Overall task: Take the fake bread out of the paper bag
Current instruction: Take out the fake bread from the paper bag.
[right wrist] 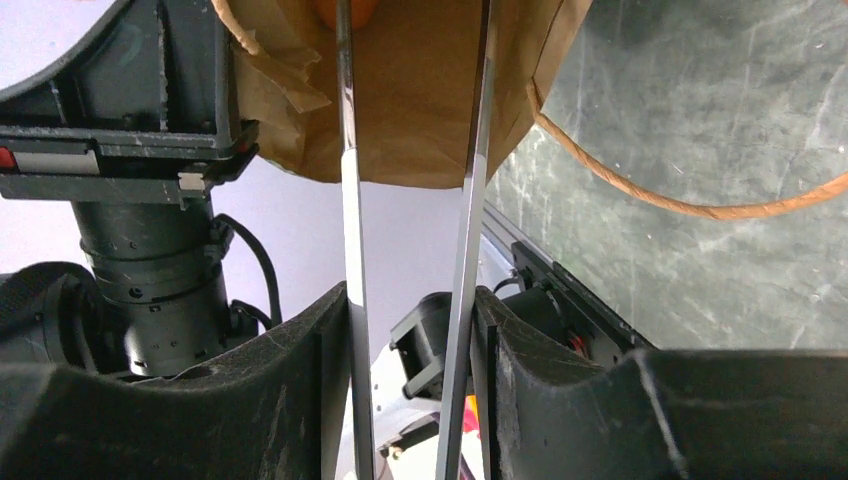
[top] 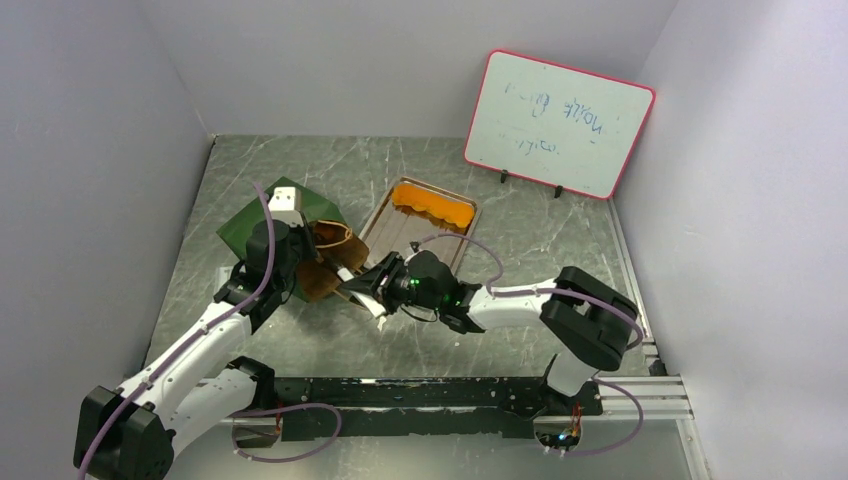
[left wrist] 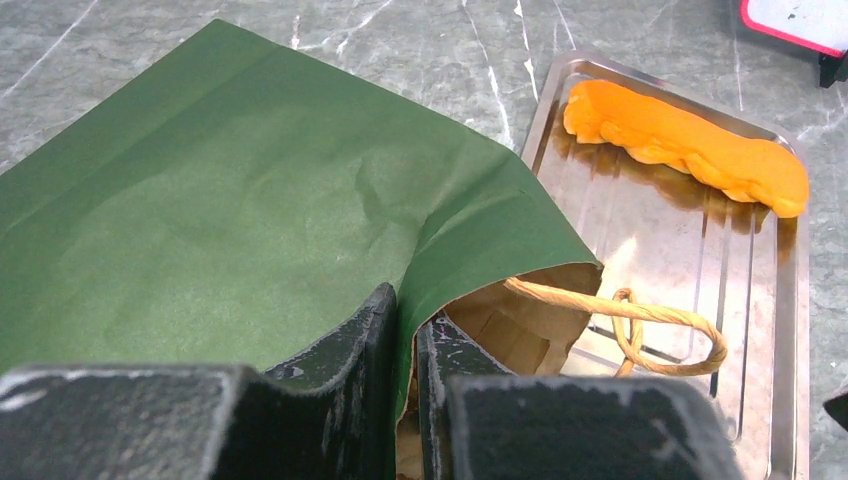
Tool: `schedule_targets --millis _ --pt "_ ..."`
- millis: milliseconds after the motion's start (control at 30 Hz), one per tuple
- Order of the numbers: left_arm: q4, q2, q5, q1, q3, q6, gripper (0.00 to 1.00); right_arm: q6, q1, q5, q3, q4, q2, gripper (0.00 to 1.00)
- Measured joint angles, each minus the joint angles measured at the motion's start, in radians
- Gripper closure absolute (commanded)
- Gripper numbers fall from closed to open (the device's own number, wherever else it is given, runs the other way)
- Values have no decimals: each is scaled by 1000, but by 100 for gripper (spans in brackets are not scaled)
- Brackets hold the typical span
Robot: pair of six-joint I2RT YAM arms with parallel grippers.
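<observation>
The paper bag point(top: 245, 225) lies on its side, dark green outside, its brown mouth facing right toward the tray. My left gripper point(left wrist: 405, 330) is shut on the bag's upper wall point(left wrist: 250, 200) at the rim, one finger outside and one inside. My right gripper point(right wrist: 412, 300) is part open around a pair of metal tongs point(right wrist: 348, 200), whose two blades stand apart and reach into the bag's brown mouth point(right wrist: 420, 90). A small orange patch point(right wrist: 345, 10) shows between the blades deep in the bag. One orange fake bread point(left wrist: 690, 145) lies on the tray.
A steel tray point(top: 385, 225) sits just right of the bag, with the bread point(top: 433, 205) at its far end. The bag's twisted handle point(left wrist: 640, 315) rests over the tray's near edge. A red-framed whiteboard point(top: 558, 125) stands at the back right. Grey walls enclose the table.
</observation>
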Motion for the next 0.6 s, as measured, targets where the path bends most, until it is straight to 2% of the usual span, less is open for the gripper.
schedule_targets --millis 600 --pt "23 2 10 0 -16 -3 93 95 -30 -27 35 148 146 56"
